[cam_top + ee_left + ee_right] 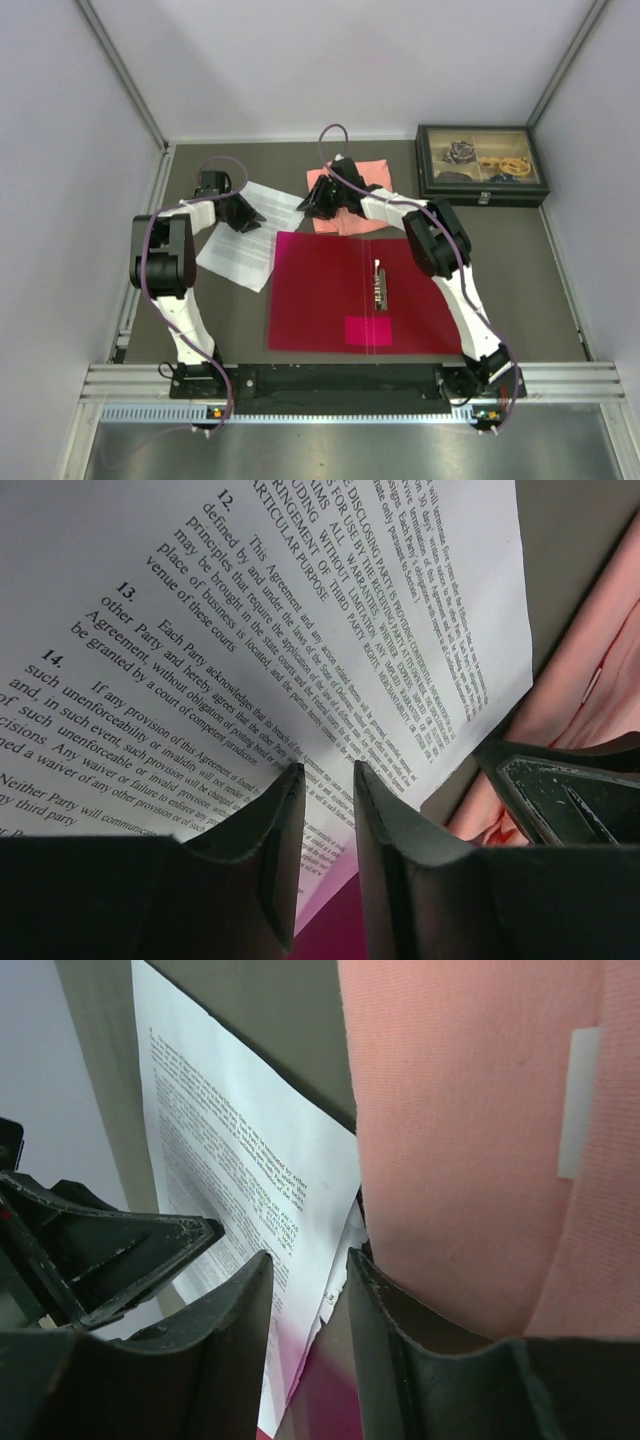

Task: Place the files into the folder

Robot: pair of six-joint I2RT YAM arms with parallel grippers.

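The folder (pixel 330 300) lies open and flat mid-table, its metal clip (pixel 380 283) on the right half. The files (pixel 248 240), white sheets of dense text, lie left of it, their right edge under the folder's left border. My left gripper (pixel 245 212) sits low over the middle of the sheets. In the left wrist view its jaws (pixel 325 772) stand narrowly open, with the files (pixel 250 600) and a strip of folder (pixel 335 930) showing in the gap. My right gripper (pixel 318 205) faces it from the right, also narrowly open (pixel 308 1255) over the files' corner (pixel 230 1150).
A salmon-pink cloth (pixel 350 200) lies behind the folder, right beside my right gripper's outer finger (pixel 400 1310). A dark box (pixel 482 165) with a clear lid and small items stands at the back right. Aluminium rails border the table's left, right and near edges.
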